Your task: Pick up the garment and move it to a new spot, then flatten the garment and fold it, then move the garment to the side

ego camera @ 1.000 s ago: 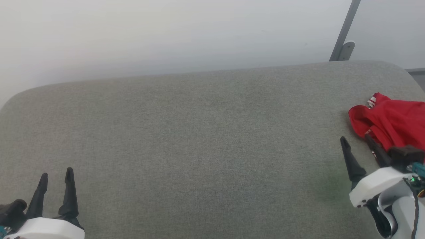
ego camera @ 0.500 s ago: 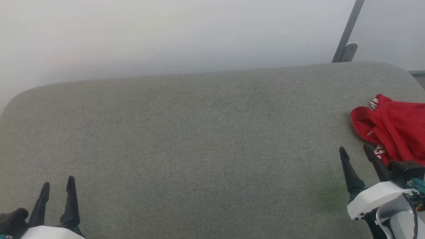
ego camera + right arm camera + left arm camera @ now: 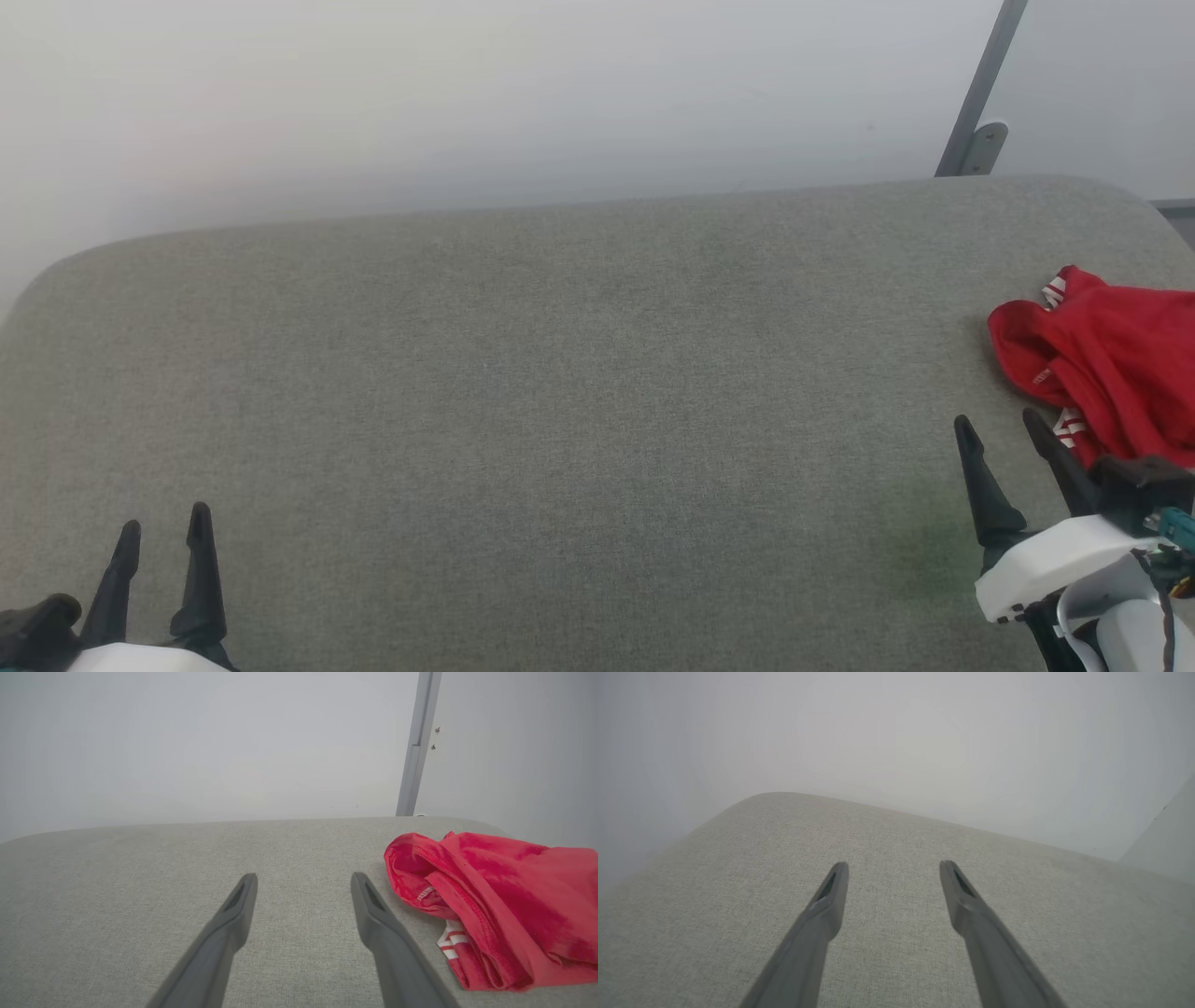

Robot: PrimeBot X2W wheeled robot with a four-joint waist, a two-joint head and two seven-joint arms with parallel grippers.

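Your right hand [image 3: 997, 422]: fingers apart, empty, just backed off jersey [image 3: 1111, 364]. Jersey lies bunched at right edge of bench [image 3: 560, 373]. Left hand [image 3: 164, 519] apart, idle. Likely released, set aside.

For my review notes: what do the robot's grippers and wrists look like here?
Both the left gripper and right gripper have two long, tapering black fingers on a glossy white housing. Wrist views show a narrow slot near each tip. Beside the right housing sit a black block, a teal connector and a thin dark cable.
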